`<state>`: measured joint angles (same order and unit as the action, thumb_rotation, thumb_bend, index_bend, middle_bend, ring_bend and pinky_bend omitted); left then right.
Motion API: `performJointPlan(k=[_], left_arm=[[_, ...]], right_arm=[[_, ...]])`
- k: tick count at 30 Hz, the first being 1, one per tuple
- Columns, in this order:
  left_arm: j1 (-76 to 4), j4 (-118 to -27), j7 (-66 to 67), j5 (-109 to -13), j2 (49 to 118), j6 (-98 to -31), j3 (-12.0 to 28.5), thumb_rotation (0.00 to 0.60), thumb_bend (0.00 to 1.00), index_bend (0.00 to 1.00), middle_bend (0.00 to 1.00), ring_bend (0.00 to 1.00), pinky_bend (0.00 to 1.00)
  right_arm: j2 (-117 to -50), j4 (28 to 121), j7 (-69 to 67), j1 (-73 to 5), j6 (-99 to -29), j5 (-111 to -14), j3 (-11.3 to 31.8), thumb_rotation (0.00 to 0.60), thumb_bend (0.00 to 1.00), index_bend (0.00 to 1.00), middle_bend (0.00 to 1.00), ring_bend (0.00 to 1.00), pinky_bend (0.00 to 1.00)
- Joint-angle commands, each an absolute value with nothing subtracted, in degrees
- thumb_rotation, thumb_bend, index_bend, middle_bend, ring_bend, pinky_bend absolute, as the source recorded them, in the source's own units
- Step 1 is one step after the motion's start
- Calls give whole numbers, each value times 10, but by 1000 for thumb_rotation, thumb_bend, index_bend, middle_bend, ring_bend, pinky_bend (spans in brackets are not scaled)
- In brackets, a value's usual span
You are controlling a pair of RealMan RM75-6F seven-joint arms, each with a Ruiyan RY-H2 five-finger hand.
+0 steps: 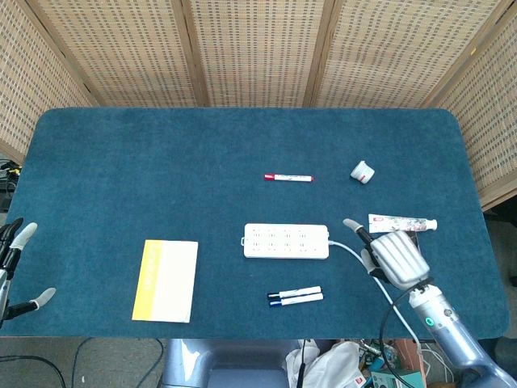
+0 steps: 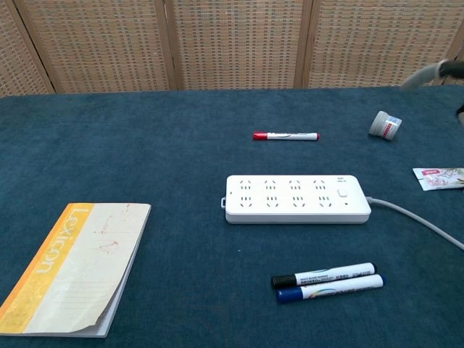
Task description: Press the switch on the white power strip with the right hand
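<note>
We see the right robot hand [image 1: 396, 257] hovering back-up over the desk [image 1: 121, 162] with nothing in its grasp, index finger stretched out. The white power strip [image 1: 287, 241] lies just to its left, cable [image 1: 380, 287] running under the hand and switch [image 2: 342, 193] untouched. The left robot hand [image 1: 16, 267] waits open-fingered at the desk's left edge.

Setting: a staged test bench in a lab or robot-teleoperation workspace, not a home. A table [image 1: 97, 145] covered in dark teal felt-like cloth is boxed in on three sides by woven wicker screen panels [image 1: 250, 48] in wooden frames. Office-type props are laid well apart: notebook [image 1: 166, 280], markers [image 1: 295, 297], power strip [image 1: 287, 241]. Below the near edge, loose cables [image 1: 24, 376] and cluttered supplies [image 1: 363, 360] show on the floor.
</note>
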<state>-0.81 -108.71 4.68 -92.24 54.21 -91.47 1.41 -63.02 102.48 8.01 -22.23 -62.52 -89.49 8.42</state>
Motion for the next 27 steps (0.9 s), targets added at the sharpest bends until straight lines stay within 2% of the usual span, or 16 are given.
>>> performJointPlan(k=[1,5,11,27], left_arm=[[-15,-1093,50,-906,541,-903,20,600,16,0,0,0,0],[-19,-1092,46,-892,539,-894,24,600,17,0,0,0,0],[-21,-1088,41,-887,537,-889,25,600,16,0,0,0,0],[-21,-1092,51,-891,541,-893,23,600,17,0,0,0,0]], right_arm=[[-687,995,144,-307,-496,-794,102,600,796,229,827,864,1000],[-729,972,204,-335,-469,-727,100,600,804,238,827,864,1000],[-769,943,264,-358,-469,-661,90,600,804,238,827,864,1000],[-798,951,358,-391,-501,-572,62,600,805,250,827,864,1000]])
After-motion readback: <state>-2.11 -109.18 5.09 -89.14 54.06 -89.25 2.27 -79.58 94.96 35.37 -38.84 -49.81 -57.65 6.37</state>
